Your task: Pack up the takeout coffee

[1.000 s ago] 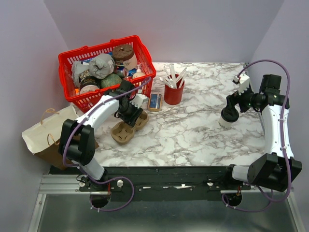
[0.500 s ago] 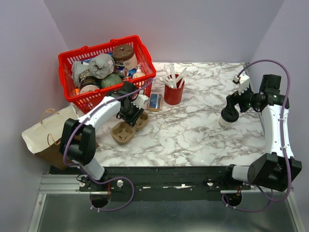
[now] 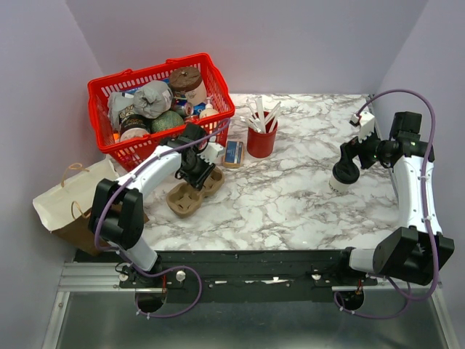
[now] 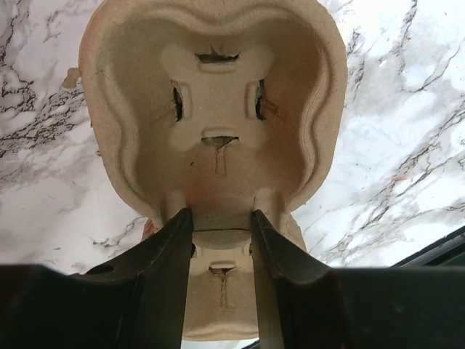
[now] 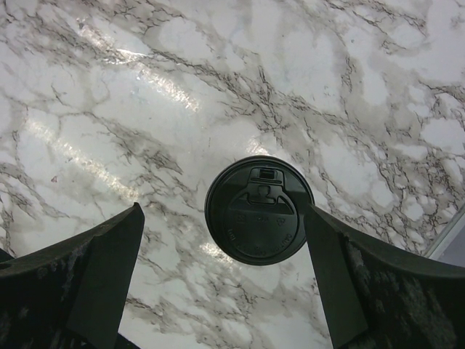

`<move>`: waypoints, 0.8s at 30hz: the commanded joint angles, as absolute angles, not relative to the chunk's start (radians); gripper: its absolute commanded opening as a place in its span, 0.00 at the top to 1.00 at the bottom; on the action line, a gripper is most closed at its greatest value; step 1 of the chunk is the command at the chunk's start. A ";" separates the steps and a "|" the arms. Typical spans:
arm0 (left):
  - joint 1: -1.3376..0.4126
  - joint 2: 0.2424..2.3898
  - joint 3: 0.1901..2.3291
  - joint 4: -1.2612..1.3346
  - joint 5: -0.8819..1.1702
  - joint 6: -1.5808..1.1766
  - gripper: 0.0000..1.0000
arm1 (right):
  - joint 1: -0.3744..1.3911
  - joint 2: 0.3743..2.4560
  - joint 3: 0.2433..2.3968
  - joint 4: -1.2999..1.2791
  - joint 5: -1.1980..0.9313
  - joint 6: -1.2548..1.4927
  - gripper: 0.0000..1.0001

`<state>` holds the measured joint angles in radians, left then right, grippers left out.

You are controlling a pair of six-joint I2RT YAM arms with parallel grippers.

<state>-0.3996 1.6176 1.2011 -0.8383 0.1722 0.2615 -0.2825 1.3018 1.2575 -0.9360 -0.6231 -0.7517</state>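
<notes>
1. Subject: the small cream-white paper cup with a round black plastic lid [image 3: 338,181] stands upright near the right edge of the marble worktop [image 3: 290,200], well apart from everything else.

2. My right claw [image 3: 354,155] hovers over it, spread wide and holding nothing. My left claw [image 3: 196,171] is down on the brown moulded-pulp 2-cup carrier [image 4: 218,109] near the left edge. Its fingers [image 4: 163,269] flank the carrier's narrow middle. They pinch it now.

3. Handling, in my judgement: light, thin-walled and easily crushed. The contents are unknown, so I should treat it as full and keep it upright. The lid is only pressed on and could pop off under a squeeze. I should take hold on the paper wall just below the lid rim, with gentle pressure.

4. Views: the right wrist camera shows the lid's sip hole and its place between my 2 spread fingers [image 5: 98,273], but hides the cup wall. The top camera shows the wall, the gap across the worktop to the carrier, and a tan paper bag [image 3: 62,203] beyond the worktop's left edge.
</notes>
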 commanded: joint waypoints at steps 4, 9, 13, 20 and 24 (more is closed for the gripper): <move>-0.382 1.508 1.230 -0.914 0.167 0.313 0.92 | -0.278 1.318 1.279 -0.931 -0.644 -0.741 0.00; -0.335 1.470 1.249 -0.959 0.232 0.371 0.94 | -0.278 1.324 1.284 -0.931 -0.649 -0.733 0.00; -0.328 1.445 1.238 -0.957 0.169 0.462 0.97 | -0.273 1.332 1.290 -0.933 -0.652 -0.730 0.00; -0.368 1.492 1.466 -1.037 0.431 0.445 0.98 | -0.273 1.332 1.302 -0.931 -0.647 -0.694 0.00; -0.463 1.532 1.543 -1.035 0.451 0.433 0.99 | -0.273 1.313 1.334 -0.931 -0.615 -0.646 0.00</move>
<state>-0.3866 1.4918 1.4849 -1.0100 0.3553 0.4385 -0.2790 1.3247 1.2797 -0.9360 -0.6228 -0.7074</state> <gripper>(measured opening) 0.413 0.997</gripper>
